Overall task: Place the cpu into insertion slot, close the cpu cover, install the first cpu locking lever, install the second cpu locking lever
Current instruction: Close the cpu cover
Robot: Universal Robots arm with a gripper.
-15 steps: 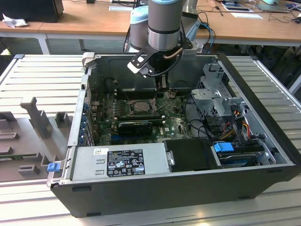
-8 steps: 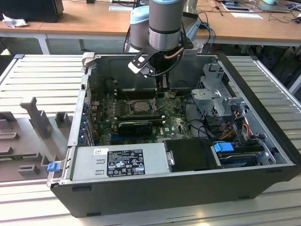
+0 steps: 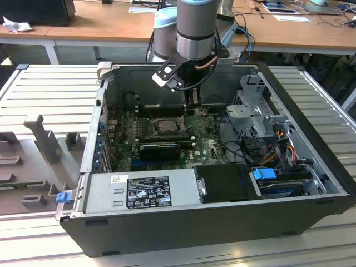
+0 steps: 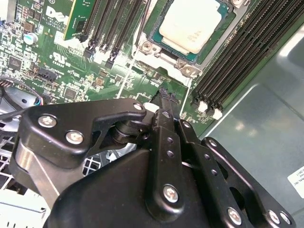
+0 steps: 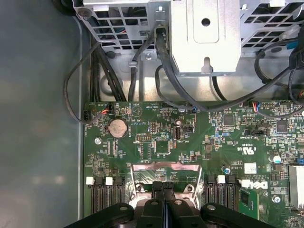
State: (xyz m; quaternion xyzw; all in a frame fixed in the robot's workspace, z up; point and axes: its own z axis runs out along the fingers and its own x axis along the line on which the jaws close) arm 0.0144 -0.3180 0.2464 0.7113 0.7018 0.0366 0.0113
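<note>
Hangs inside the open black metal computer case (image 3: 194, 233), with the black metal two-fingered gripper (image 3: 193, 105) low over the green printed motherboard (image 5: 161, 142). Holds both fingers pressed together in both wrist views, narrow, with nothing visible between them (image 4: 164, 92) (image 5: 164, 186).

Stops just short of the small flat square cpu with the pale silver-grey metal top (image 4: 192, 23), which lies flat ahead of the fingertips and apart from them, seated in the square silver-framed insertion slot (image 4: 186, 69).

Sits between rows of long narrow black memory slots (image 5: 102, 194), one set on either side of the fingers in the first wrist view. Faces, farther beyond the fingertips, a round silver coin battery (image 5: 117, 127) and loose black cables (image 5: 160, 47).
</note>
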